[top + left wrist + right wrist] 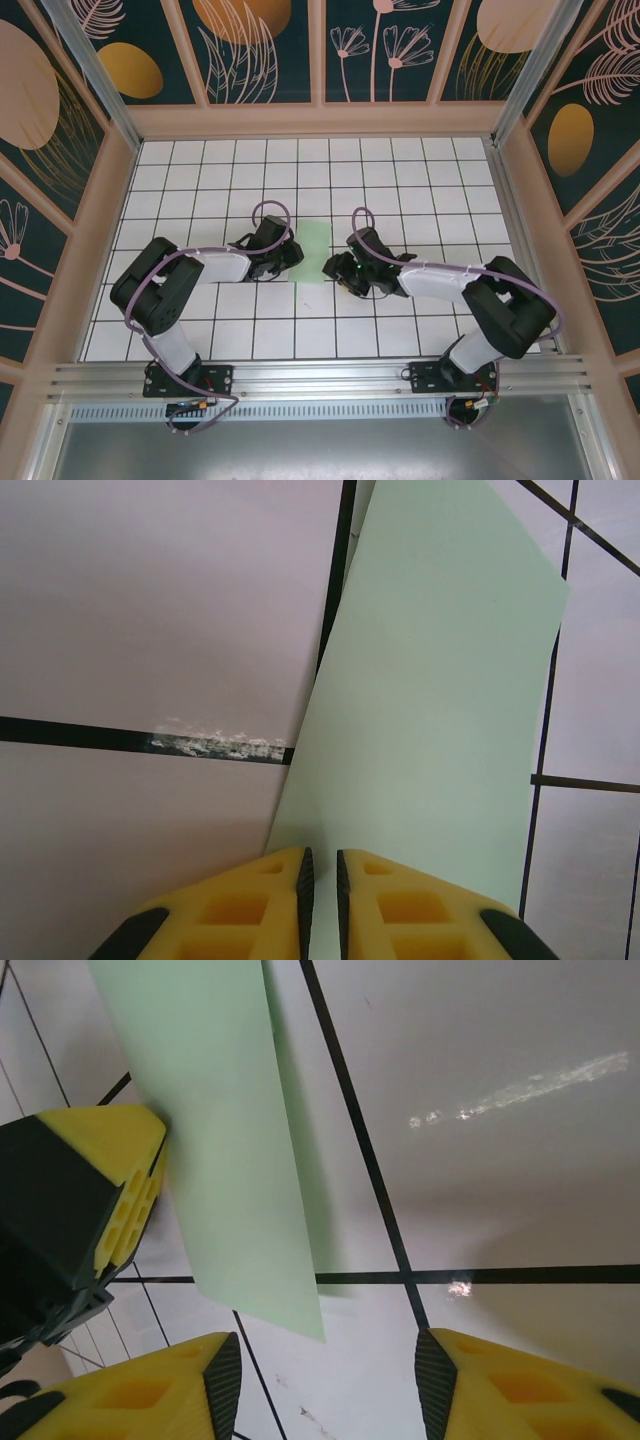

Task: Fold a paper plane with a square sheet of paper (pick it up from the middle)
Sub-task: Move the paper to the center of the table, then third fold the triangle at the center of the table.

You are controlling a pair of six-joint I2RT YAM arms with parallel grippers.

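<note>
Two grippers are on the job. Low in the left wrist view, my left gripper is partly closed over the near edge of the paper. My right gripper stands released, jaws apart, with the paper's corner just above the gap. Beyond them the paper lifts off the tiled table, mid-frame from above, between both grippers. It reads as a narrow strip, no dart shape yet, so I judge that nearly all the folds remain.
</note>
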